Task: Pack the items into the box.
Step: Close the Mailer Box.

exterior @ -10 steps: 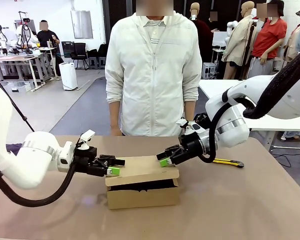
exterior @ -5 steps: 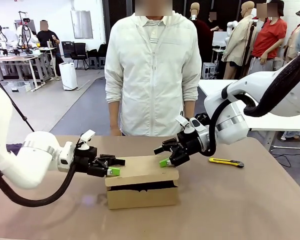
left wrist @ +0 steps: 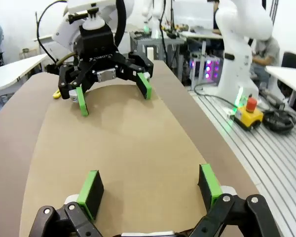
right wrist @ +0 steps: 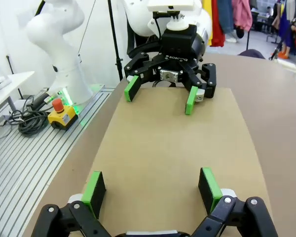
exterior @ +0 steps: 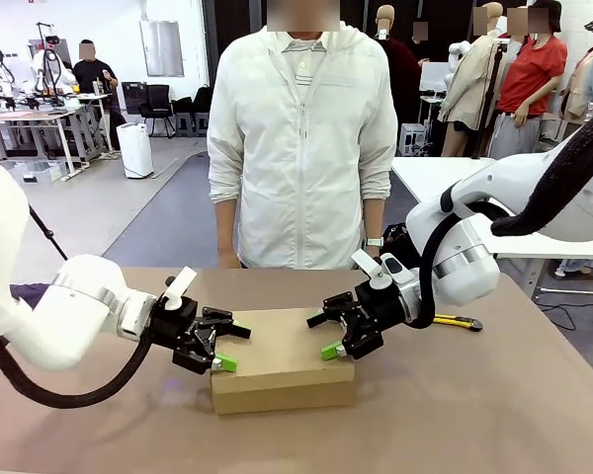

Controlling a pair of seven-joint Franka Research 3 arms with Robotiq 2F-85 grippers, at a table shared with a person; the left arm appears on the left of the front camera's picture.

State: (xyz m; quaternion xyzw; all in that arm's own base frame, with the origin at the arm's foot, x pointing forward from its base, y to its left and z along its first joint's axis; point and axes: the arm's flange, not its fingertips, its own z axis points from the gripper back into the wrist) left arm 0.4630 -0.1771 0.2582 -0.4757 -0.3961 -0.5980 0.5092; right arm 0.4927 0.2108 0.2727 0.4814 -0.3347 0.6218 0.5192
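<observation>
With the lid down flat, we press the box (exterior: 283,375) shut on the tabletop (exterior: 494,415).
We judge even downward pressure from both ends best: left gripper (exterior: 224,348) and right gripper (exterior: 323,336) hover over opposite lid edges, jaws apart, holding nothing; a knife (exterior: 453,321) lies behind.

Between the two pincers sits the plain brown cardboard box (exterior: 282,373), unpatterned, on a brown surface (exterior: 474,415). The left pincer (exterior: 227,347) and the right pincer (exterior: 322,336) are black with bright green pads, on white arms. Behind the right pincer lies a yellow and black utility knife (exterior: 455,321). Beyond stands a person in a white jacket (exterior: 301,138).
</observation>
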